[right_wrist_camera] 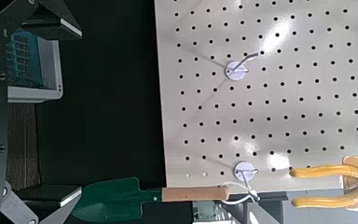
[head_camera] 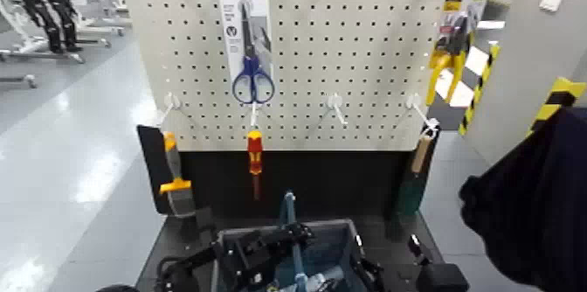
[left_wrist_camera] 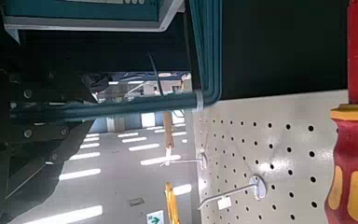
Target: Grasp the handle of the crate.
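Down at the near edge of the head view, the left claw (head_camera: 262,256) is hovering right over the crate (head_camera: 341,241), which is sitting on the dark desk (head_camera: 175,239) below the pegboard (head_camera: 367,59). Its fingers are nearly closed; whether on anything, I cannot tell. The handle (head_camera: 289,217) is standing upright across the crate's middle, its bar rising just beside the left claw toward the pegboard; in the left wrist view that bar (left_wrist_camera: 205,51) is running close past the camera. The right claw (head_camera: 437,274) is waiting off the crate's other side, fingers wide open. Left is looking clearly nearer, so the grasp should fall to it.
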